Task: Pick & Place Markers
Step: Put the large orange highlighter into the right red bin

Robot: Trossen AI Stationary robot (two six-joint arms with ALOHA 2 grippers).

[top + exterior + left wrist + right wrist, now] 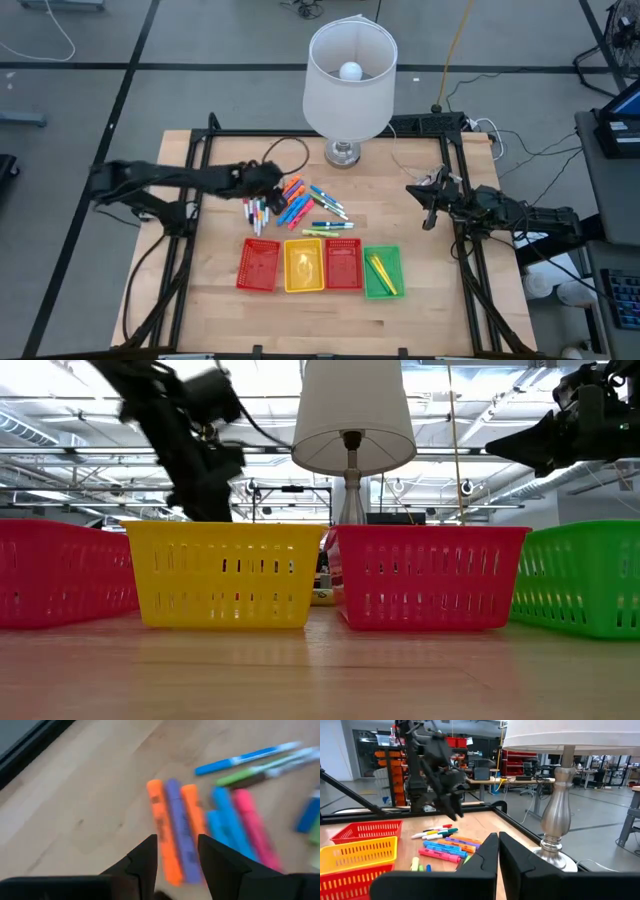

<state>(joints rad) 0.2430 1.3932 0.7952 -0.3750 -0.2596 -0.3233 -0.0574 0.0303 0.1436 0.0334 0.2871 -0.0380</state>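
- Markers (pixel 300 205) lie in a loose pile at the centre of the high frame on the counter (pixel 220 300), just above the row of trays; orange, purple, blue and pink ones lie side by side in the left wrist view.
- Left tool (pixel 272 178) hangs over the upper-left edge of the pile, its fingers (pixel 145 860) apart with nothing between them, above an orange marker (pixel 162 832) and a purple one (pixel 179 832).
- Right tool (pixel 428 205) waits at centre right of the high frame, well apart from the pile, fingers together and empty.
- Four trays sit in a row at lower centre: red (pixel 258 265), yellow (pixel 303 265), red (pixel 343 263), green (pixel 382 272).
- Green tray holds two yellow markers (pixel 381 271).
- Lamp (pixel 349 75) stands at upper centre, beyond the pile.
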